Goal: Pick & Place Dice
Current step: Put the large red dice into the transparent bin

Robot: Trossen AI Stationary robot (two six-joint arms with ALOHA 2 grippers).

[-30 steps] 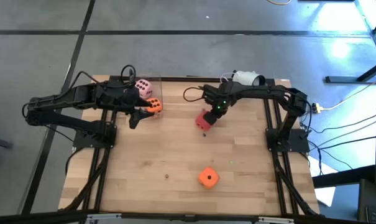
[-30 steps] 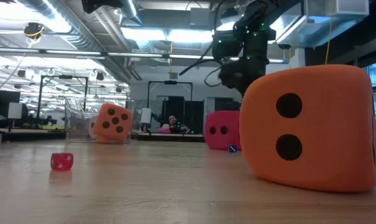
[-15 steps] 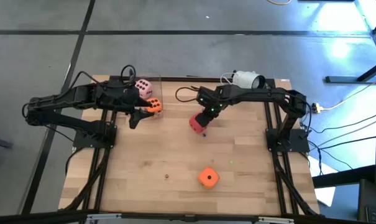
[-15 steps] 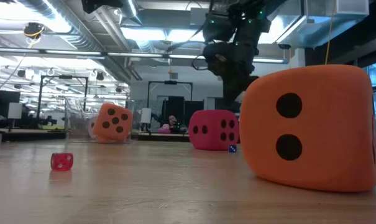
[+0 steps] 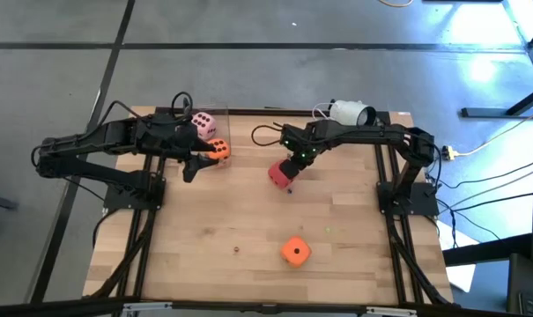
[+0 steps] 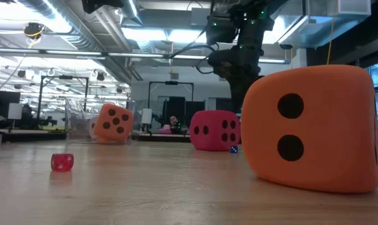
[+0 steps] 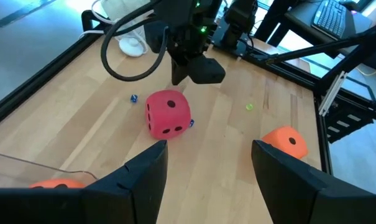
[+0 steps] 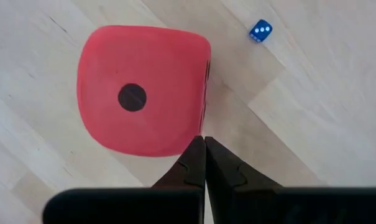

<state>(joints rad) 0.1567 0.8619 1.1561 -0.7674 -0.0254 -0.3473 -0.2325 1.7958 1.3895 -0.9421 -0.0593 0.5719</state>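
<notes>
Fingers (image 8: 194, 163) of the right gripper (image 8: 204, 149) are pressed together beside the red die (image 8: 144, 90); spread them, then straddle it from twelve o'clock.

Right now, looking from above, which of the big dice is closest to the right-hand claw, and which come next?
From the right gripper:
1. Red die, right beside it, mid-table.
2. Orange die, by the left gripper.
3. Pink die, back left.
4. Second orange die, front edge; nearly tied with pink.

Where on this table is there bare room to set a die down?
Bare wood spans the middle, between the red die and the near orange die, and the right side beside that arm's base. Crowded: the far left corner, where the pink die, second orange die and left tool sit.
</notes>
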